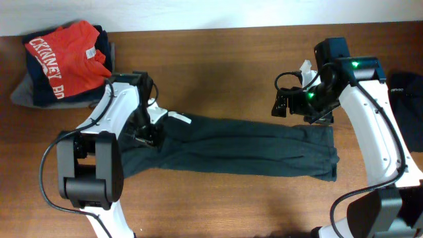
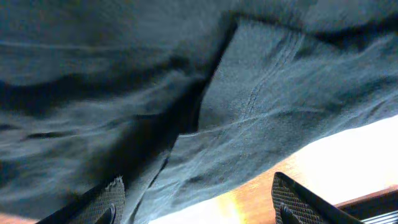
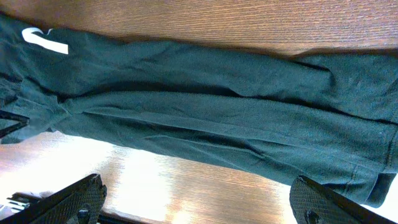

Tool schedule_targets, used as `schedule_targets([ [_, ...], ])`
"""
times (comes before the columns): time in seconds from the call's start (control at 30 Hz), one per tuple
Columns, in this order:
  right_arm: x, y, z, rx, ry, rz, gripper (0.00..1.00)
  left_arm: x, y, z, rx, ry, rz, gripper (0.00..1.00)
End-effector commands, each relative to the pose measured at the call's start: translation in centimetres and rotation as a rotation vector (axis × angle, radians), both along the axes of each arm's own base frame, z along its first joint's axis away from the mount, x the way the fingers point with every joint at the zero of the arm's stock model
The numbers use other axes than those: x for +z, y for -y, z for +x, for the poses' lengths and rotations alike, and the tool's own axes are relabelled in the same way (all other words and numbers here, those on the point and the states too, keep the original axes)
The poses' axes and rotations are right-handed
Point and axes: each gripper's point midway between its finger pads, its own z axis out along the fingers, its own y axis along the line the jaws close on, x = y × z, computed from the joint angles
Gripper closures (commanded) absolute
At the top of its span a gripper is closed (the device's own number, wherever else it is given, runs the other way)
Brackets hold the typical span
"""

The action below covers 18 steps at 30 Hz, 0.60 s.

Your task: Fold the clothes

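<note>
Across the bench (image 1: 218, 59) lay the dark grey-green garment (image 1: 244, 145), a long wrinkled strip with a white tag (image 1: 178, 118) near its left end. Over that end, partly hiding it, the left pincer (image 1: 144, 135) stood spread, gripping nothing. Above its right end the right pincer (image 1: 284, 104) gaped, released. Right of it, a black garment (image 1: 406, 99) was cut off.

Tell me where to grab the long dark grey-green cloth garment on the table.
Take the dark grey-green garment by its right-end hem, coming down from above at that end. It lies flat as a long strip, and that free edge rests on the bare wooden table.
</note>
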Motion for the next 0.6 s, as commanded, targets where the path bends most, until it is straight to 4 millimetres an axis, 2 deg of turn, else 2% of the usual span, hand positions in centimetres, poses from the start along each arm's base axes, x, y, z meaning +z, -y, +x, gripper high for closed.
schedule_targets([
  [0.0, 0.4, -0.2, -0.3, 0.005, 0.012, -0.004, 0.01, 0.5, 0.5, 0.2, -0.032, 0.030, -0.032, 0.27],
  [0.2, 0.4, -0.2, -0.3, 0.004, 0.012, -0.004, 0.01, 0.3, 0.9, 1.2, -0.050, 0.072, -0.055, 0.28],
  [0.37, 0.4, -0.2, -0.3, 0.004, 0.012, -0.004, 0.01, 0.3, 0.9, 1.2, -0.061, 0.075, -0.058, 0.35],
  [0.57, 0.4, -0.2, -0.3, 0.004, 0.012, -0.004, 0.01, 0.2, 0.9, 1.4, -0.062, 0.083, -0.059, 0.38],
])
